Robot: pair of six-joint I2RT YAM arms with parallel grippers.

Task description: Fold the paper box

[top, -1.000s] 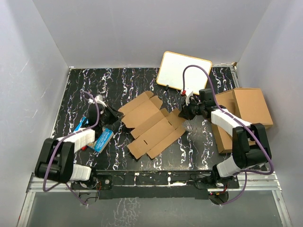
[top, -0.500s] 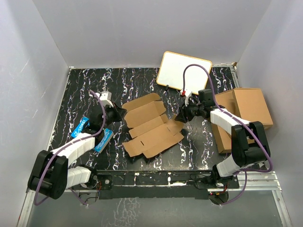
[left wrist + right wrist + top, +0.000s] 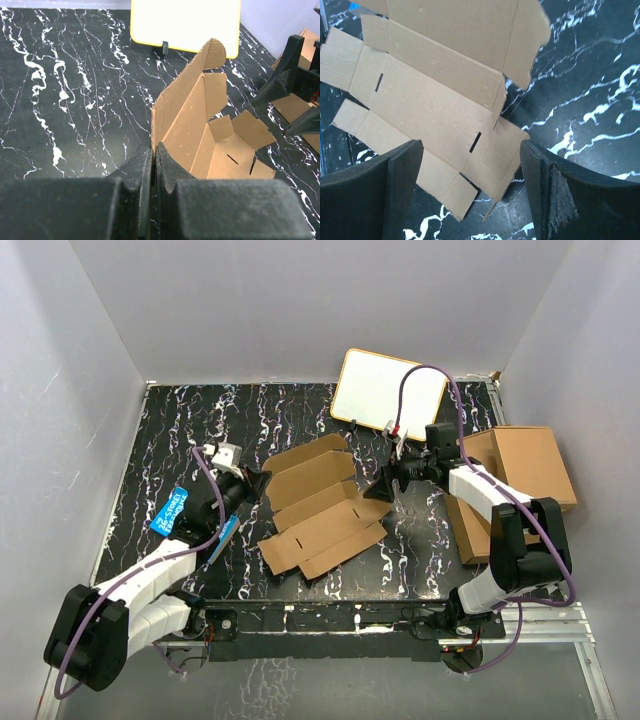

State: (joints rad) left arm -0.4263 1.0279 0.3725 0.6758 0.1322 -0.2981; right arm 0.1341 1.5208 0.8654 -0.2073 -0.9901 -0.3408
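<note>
nearest the arm bases, a blue book (image 3: 172,508) lies on the left part of the dark, white-veined bench (image 3: 180,430), partly under the left arm. just beyond it the left pincer (image 3: 154,150) is pressed together on the paper box (image 3: 318,510), clamping the left end of one long panel; in the left wrist view that panel stands up on edge between the fingers, and a rounded tab tops its far end. the panels next to it are bent up at the creases, and only the near part of the paper box lies low in the middle of the bench, running diagonally from near left to far right, with slots and notched flaps showing. at its right end hangs the right pincer (image 3: 385,483), its fingers (image 3: 402,175) spread wide apart with nothing between them; the cardboard's flaps lie below and beyond them, and i cannot tell if a fingertip touches the sheet. to the right, under that arm, sits a stack of larger brown boxes (image 3: 515,475). farthest back, a white board with a yellow rim (image 3: 385,390) stands propped on the bench near the rear wall.
</note>
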